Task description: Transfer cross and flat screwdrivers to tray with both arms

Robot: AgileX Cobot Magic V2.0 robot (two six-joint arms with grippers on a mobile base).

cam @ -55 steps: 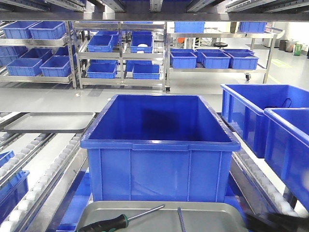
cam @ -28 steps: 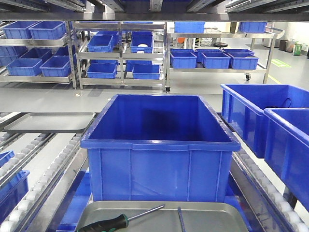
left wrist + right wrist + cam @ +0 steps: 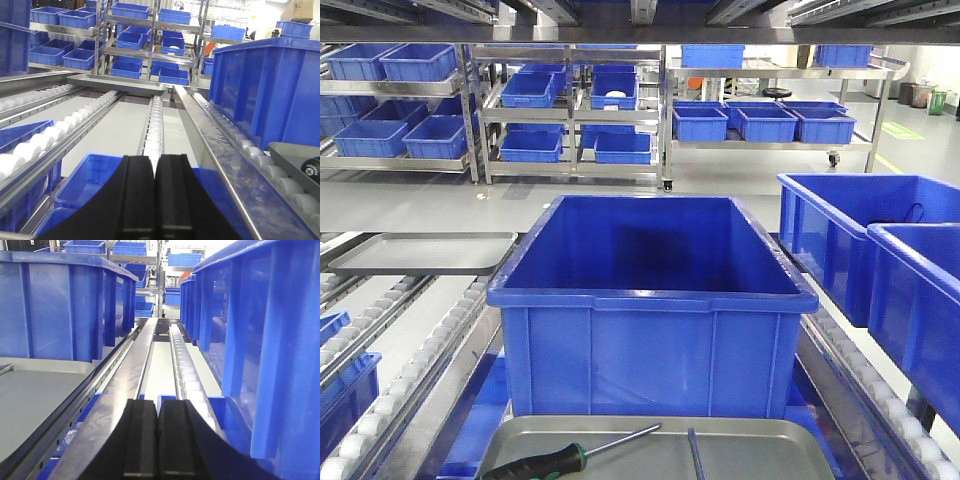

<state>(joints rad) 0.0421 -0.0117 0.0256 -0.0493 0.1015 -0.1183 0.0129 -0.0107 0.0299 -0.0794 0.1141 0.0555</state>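
The left hand (image 3: 155, 200) sits low over the roller lane to the left of the tray, its two black fingers pressed together with nothing between them. The right hand (image 3: 157, 440) is likewise closed and empty, low in the lane on the tray's right, between the tray's edge and a wall of blue crates (image 3: 260, 340).

Both screwdrivers already lie in the grey tray (image 3: 760, 435) at the bottom of the front view, just in front of the big blue crate (image 3: 650, 300). The one with its handle showing (image 3: 555, 461) lies on a slant: black-and-green handle toward the near left, thin shaft running up toward the far right. Of the second screwdriver (image 3: 694, 455), only a short length of shaft shows, lying nearly straight away from the robot, a little right of the tray's middle; its handle is cut off by the frame edge.

From the left wrist view the tray's rim (image 3: 290, 155) and a dark handle end (image 3: 312, 167) show at the far right, so the slanted screwdriver lies to the right of the left hand and is the nearer one for that arm. From the right wrist view the tray (image 3: 40, 390) spreads to the left, putting the straight one nearer the right arm.

With both tools resting in the tray and both hands clear, the transfer looks finished, and no further reach seems called for.
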